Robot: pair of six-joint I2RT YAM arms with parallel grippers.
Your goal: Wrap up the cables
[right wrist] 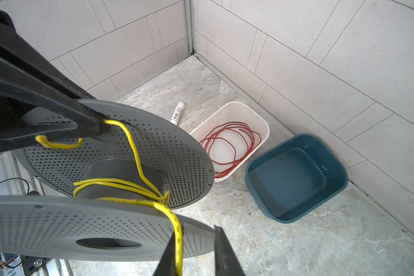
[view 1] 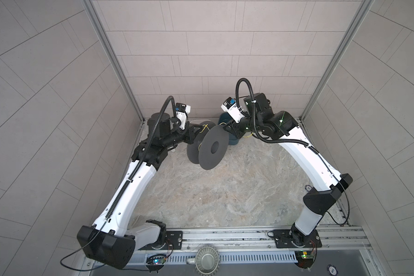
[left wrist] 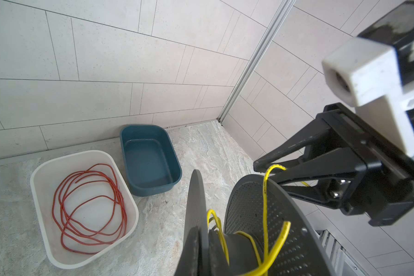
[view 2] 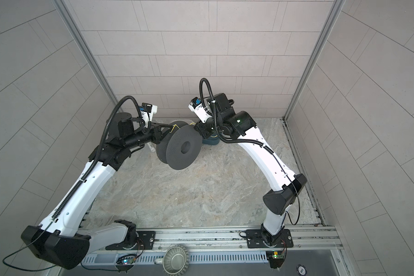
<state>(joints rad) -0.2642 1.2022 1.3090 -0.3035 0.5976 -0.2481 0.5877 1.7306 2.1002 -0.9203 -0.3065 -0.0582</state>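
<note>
The left gripper [right wrist: 98,126] holds the spool by its flange, seemingly as anchor, while the spread right gripper [right wrist: 196,253] straddles the yellow cable, with the spool [right wrist: 167,148] between them.

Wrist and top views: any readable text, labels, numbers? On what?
None can be read.
yellow cable: dark print along the jacket, too small to read.
white tube: barcode-style label, print too small to read.
round badge at the near edge in a top view: marking blurred.
grey spool: perforated flanges, no text seen.
</note>
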